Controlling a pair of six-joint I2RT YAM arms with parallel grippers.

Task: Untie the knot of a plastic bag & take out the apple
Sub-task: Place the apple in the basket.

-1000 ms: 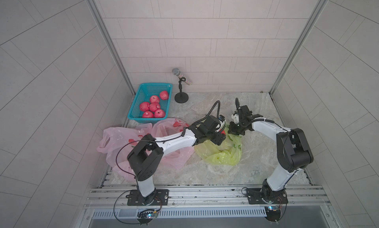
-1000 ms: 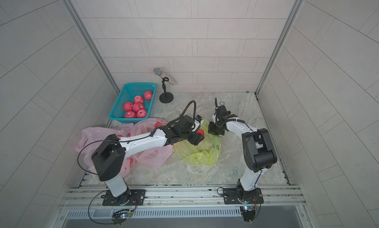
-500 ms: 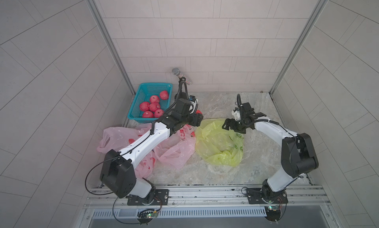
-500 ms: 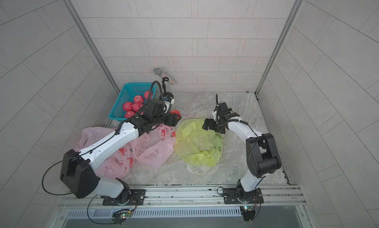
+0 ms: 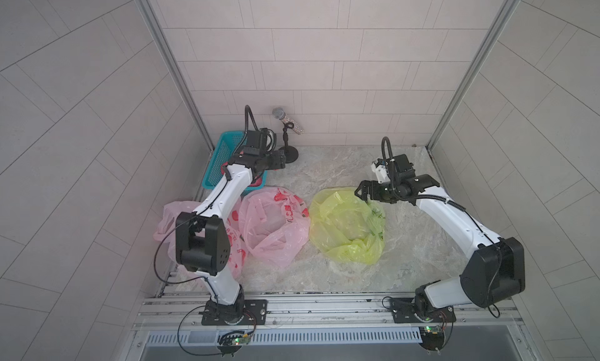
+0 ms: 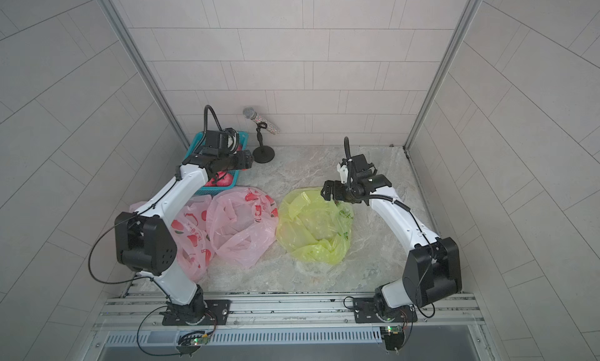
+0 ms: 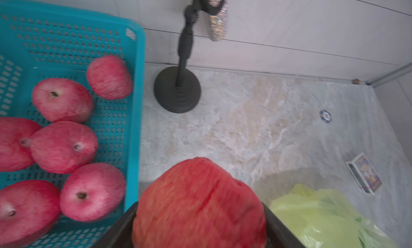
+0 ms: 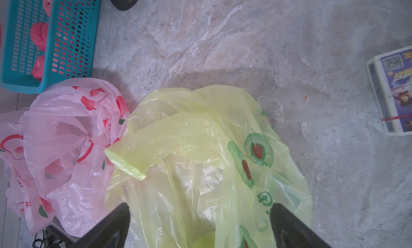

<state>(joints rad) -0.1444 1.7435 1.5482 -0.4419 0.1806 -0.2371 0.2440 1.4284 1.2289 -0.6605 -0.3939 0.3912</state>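
1. Left claw (image 7: pixel 198 226): pinched on the apple (image 7: pixel 198 202). The red fruit sits between my two black jaws and fills the gap between them. In both top views my left arm is stretched toward the far left corner. There the left claw (image 5: pixel 277 161) is off the table (image 5: pixel 324 168), just beside the teal basket (image 5: pixel 220 148) and near the round base of the microphone stand (image 5: pixel 289 153).

2. Apple location: held in my left claw. In the left wrist view it is next to the basket rim (image 7: pixel 138 79) and outside the basket.

3. Basket contents: six red apples (image 7: pixel 62 99) show in the left wrist view, lying loose on the perforated floor.

4. Right claw (image 8: pixel 200 224): spread wide, gripping nothing. Both fingers (image 8: pixel 111 226) stand apart over the yellow bag (image 8: pixel 200 146). In both top views the right claw (image 5: pixel 362 192) is above the far edge of that bag. Whether a fingertip touches the film cannot be told.

5. Yellow bag (image 5: pixel 347 226): slack and crumpled on the table, with one handle strip (image 8: pixel 124 162) lying loose on top.

6. Adjacent items: a pink bag (image 5: pixel 272 226) touches the yellow bag on its left. A second pink bag (image 5: pixel 168 220) lies partly under my left arm. A small printed box (image 8: pixel 392 90) rests on the table, well apart from the bags.
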